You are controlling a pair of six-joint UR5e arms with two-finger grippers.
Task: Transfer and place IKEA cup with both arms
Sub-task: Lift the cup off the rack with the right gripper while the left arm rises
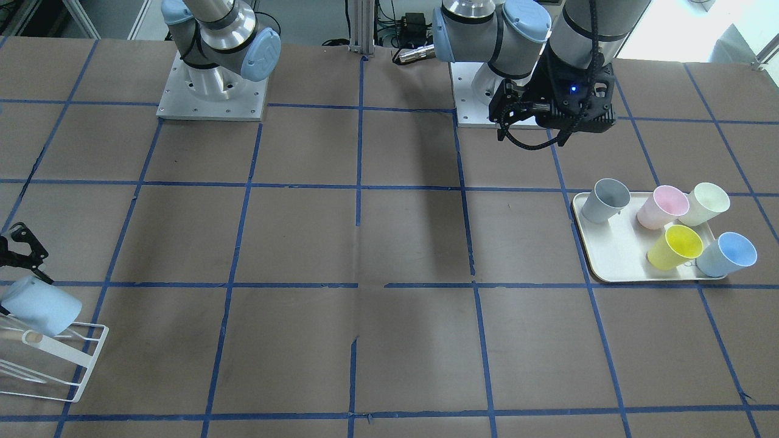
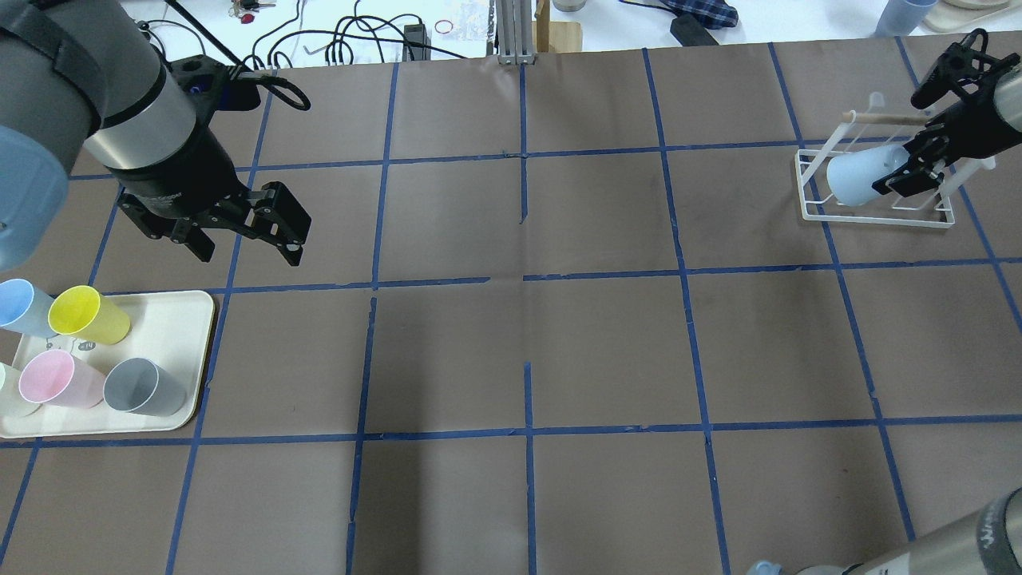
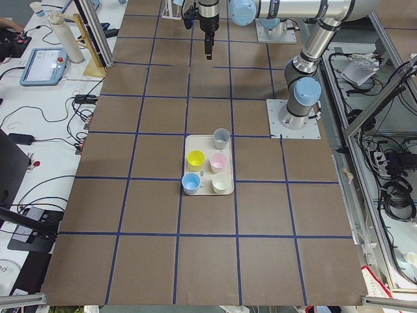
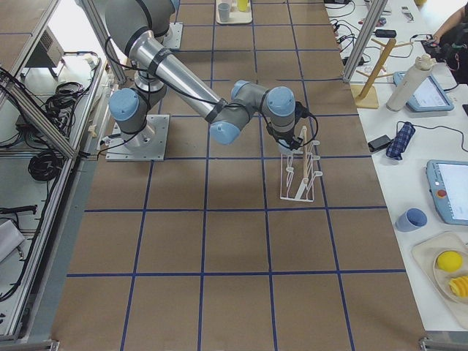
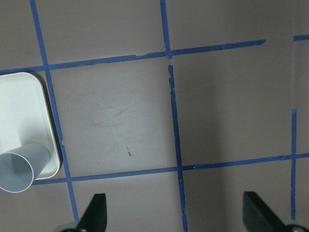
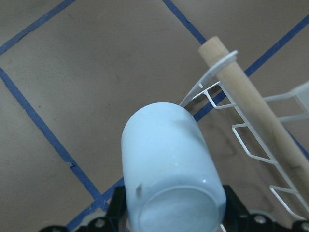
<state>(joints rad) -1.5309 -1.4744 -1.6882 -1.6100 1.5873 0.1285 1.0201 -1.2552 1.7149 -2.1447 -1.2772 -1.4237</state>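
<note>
My right gripper (image 2: 912, 168) clamps pale light-blue tapered plastic cup (image 2: 856, 180), tilted over white wire rack (image 2: 878, 221); my left gripper (image 2: 249, 254) hangs wide open, empty, near cream tray (image 2: 172, 319).

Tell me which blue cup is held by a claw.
The blue cup at the rack, tipped sideways in the right claw. The other blue cup stands free on the tray.
</note>
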